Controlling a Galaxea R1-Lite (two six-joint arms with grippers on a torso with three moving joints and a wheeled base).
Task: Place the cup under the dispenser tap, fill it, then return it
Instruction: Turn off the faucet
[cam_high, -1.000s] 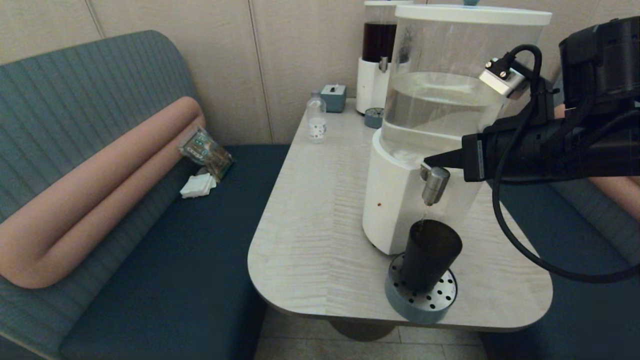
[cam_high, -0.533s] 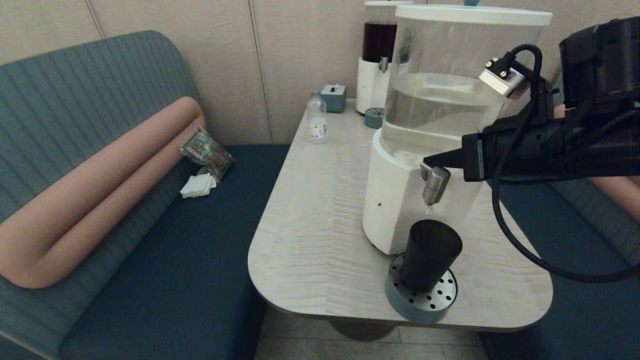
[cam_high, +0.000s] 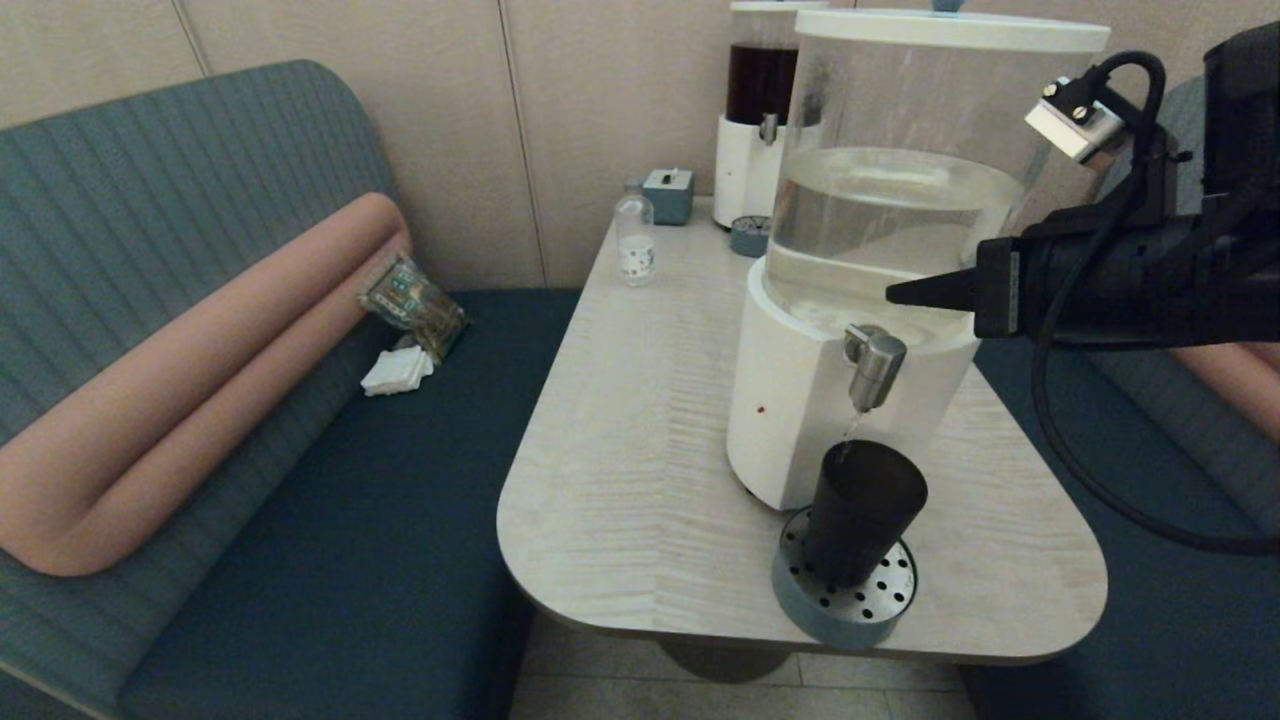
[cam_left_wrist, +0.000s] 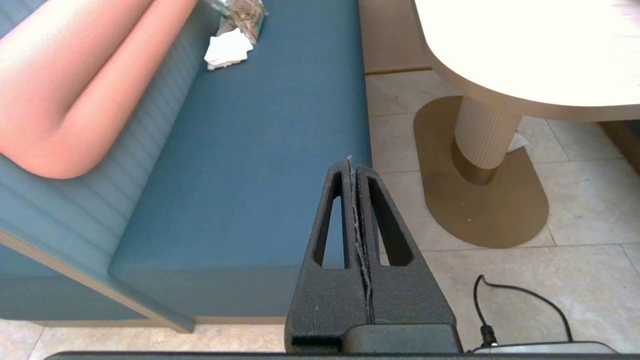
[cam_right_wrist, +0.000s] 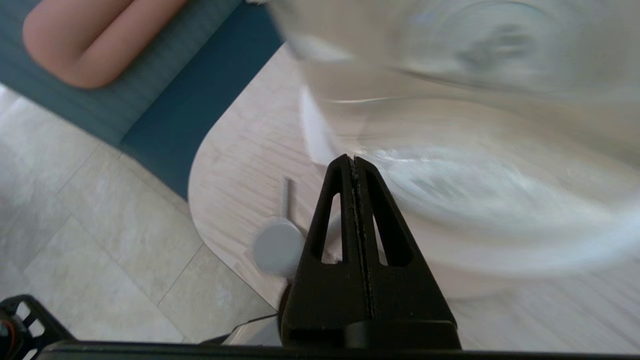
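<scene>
There are two dispensers on the desk (cam_high: 640, 440): the big one (cam_high: 880, 230) with pale liquid and a smaller one (cam_high: 757, 110) with dark liquid by the wall. One cup (cam_high: 862, 510) stands upright on a round perforated drip tray (cam_high: 845, 595), directly under the dispenser tap (cam_high: 875, 365). One small bottle (cam_high: 632, 238) stands near the far edge. The right claw (cam_high: 892, 293) has its fingers pressed together and hangs just above the tap, holding nothing. Only the left wrist view shows the left claw (cam_left_wrist: 351, 165), also pressed together, above the floor between a blue bench (cam_left_wrist: 250, 165) and the desk's foot (cam_left_wrist: 480, 200).
</scene>
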